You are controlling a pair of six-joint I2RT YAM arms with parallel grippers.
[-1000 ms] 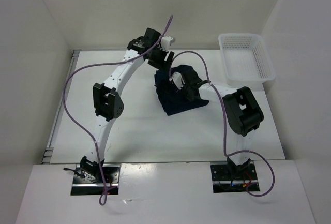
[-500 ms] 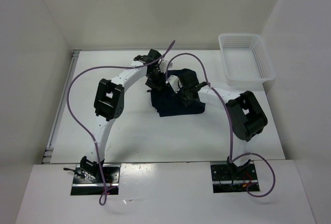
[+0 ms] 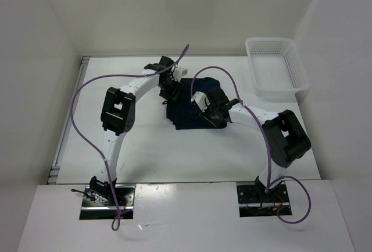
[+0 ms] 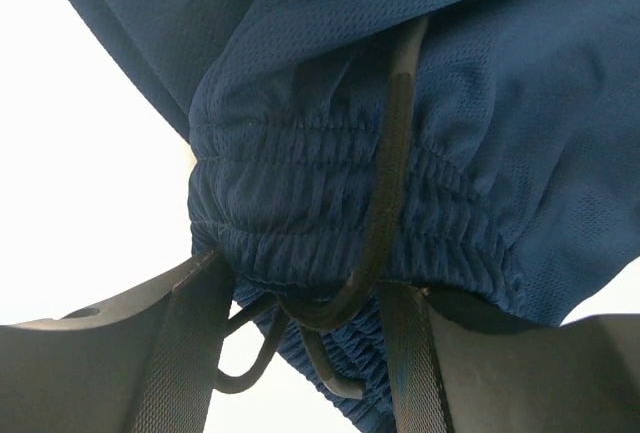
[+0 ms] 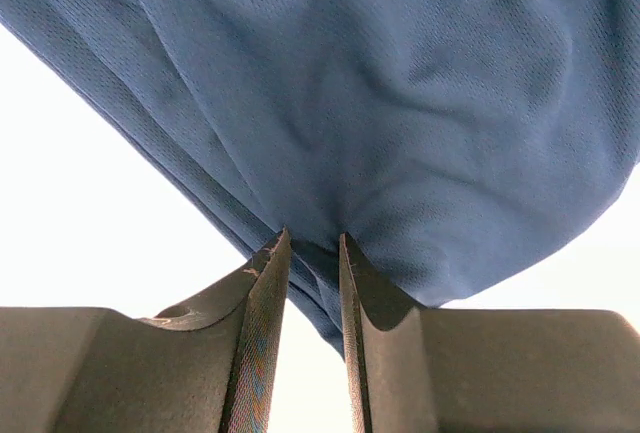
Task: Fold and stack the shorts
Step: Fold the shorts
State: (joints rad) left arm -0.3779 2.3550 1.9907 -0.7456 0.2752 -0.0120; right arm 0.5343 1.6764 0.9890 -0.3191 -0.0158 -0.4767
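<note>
The dark navy shorts [image 3: 187,102] lie bunched at the middle of the white table, between both arms. My left gripper [image 3: 170,92] is at their left far corner. In the left wrist view the gathered waistband [image 4: 330,213] and its dark drawstring [image 4: 385,193] fill the gap of the left gripper [image 4: 305,283], which is shut on them. My right gripper [image 3: 204,112] sits over the right near part of the shorts. In the right wrist view the right gripper [image 5: 313,243] stands nearly together, pinching a fold of the shorts [image 5: 400,83].
A white mesh basket [image 3: 296,66] stands at the far right corner of the table [image 3: 145,141]. White walls close the table in on the left, back and right. Purple cables arc above both arms.
The left gripper has come from the far side toward the near left, bringing the waistband over. The shorts have shifted left and lower. The right gripper has moved slightly nearer.
</note>
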